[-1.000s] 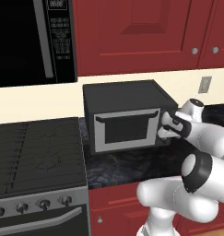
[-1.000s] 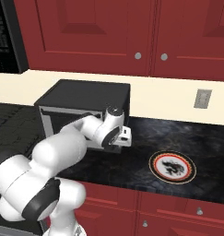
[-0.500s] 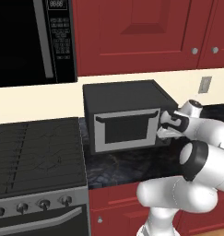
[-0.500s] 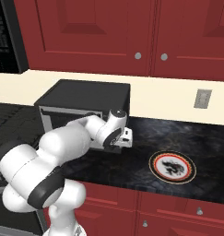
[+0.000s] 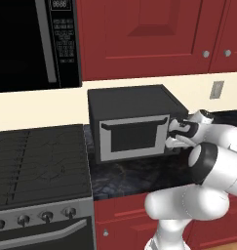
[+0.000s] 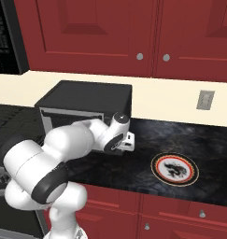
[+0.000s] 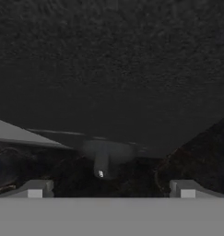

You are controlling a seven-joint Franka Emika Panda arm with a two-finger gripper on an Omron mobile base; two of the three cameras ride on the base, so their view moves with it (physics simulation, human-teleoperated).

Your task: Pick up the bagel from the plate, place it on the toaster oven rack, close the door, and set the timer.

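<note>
The black toaster oven stands on the dark counter with its silver-framed door shut. The rack and the bagel are hidden. My gripper is open at the right end of the oven's front, level with the door. In the hand view, my gripper has its tips wide apart, and a grey knob with a small white mark sits between and beyond them. The plate, white with a red-orange ring and a dark centre, lies on the counter to the right with nothing on it.
A stove with dark grates adjoins the oven on the left, and a black microwave hangs above it. Red cabinets run overhead. There is a wall outlet behind the plate. My white arm crosses in front of the oven.
My elbow has risen a little and swung slightly. The hand has stayed at the oven's right front with the jaws still wide. Nothing else has moved.
</note>
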